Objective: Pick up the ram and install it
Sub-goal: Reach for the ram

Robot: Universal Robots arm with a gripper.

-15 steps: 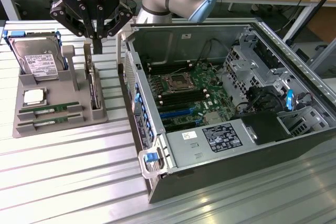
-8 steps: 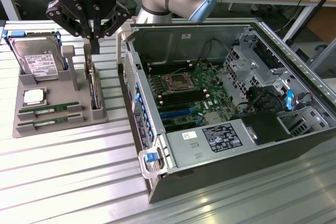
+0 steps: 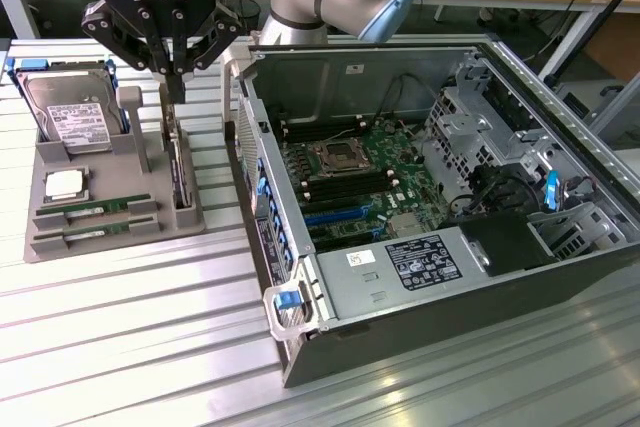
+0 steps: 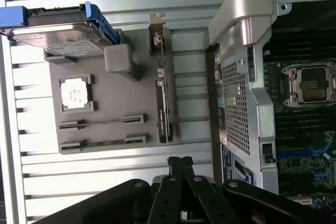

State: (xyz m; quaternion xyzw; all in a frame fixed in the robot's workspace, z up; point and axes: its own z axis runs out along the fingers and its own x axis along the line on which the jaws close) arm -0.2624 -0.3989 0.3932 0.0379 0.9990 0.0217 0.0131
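Two sticks wait for you at the near end of the grey holder (image 3: 40,162) on the desk (image 3: 130,337): the nearer ram (image 3: 95,230) and the farther ram (image 3: 95,208). They sit close together without touching, each seated on edge in its own slot. Their long axes run across the exterior view from left to right, rising a little toward the right, and they are parallel to each other. You cannot tell which end is which. Neither has been lifted, so I judge you are in the approach of the pick, with nothing installed yet.

Behind them in the holder lies a square processor chip (image 3: 65,185), and farther back a hard drive (image 3: 65,112) leans in its cradle. Along the holder's side toward the exterior view's right an expansion card (image 3: 178,172) stands upright, its length crossing that of the sticks.

Your tool (image 3: 175,87) hangs over the far end of that card, touching nothing, its fingers pressed together and empty. By my reading, the pick calls for the tool to come over the holder's near end, spread its fingers, and set them across a stick's thin faces, square to its length.

To the exterior view's right the open computer (image 3: 450,347) lies beside the holder. The black memory slots on its board (image 3: 350,172) seem to run roughly the same way as the sticks.
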